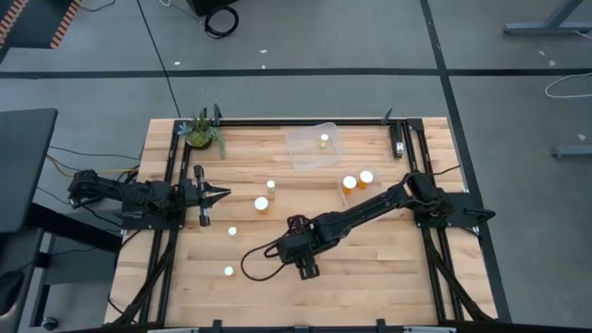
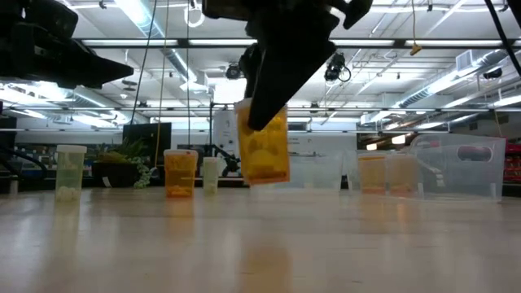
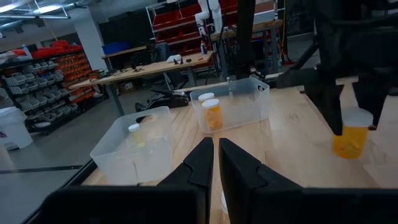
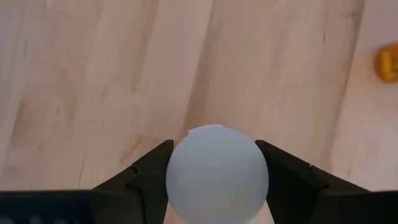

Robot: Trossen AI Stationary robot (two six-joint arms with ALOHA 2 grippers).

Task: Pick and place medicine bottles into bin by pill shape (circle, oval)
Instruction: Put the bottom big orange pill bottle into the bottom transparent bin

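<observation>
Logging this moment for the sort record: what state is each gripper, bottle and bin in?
Right gripper: part open, gripping the held bottle.
Held bottle: capped, upright, lifted off the table.
Left gripper: shut, empty.
Far bin: open-topped, one bottle inside.
Near bin: open-topped, two bottles inside.
Loose bottles: capped, standing on the table.

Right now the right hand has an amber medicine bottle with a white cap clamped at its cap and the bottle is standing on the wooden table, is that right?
Not quite. The right hand does clamp the amber medicine bottle with a white cap at its cap, but the bottle is lifted clear of the wooden table, hanging in the air. The low view shows the gap beneath it.
</observation>
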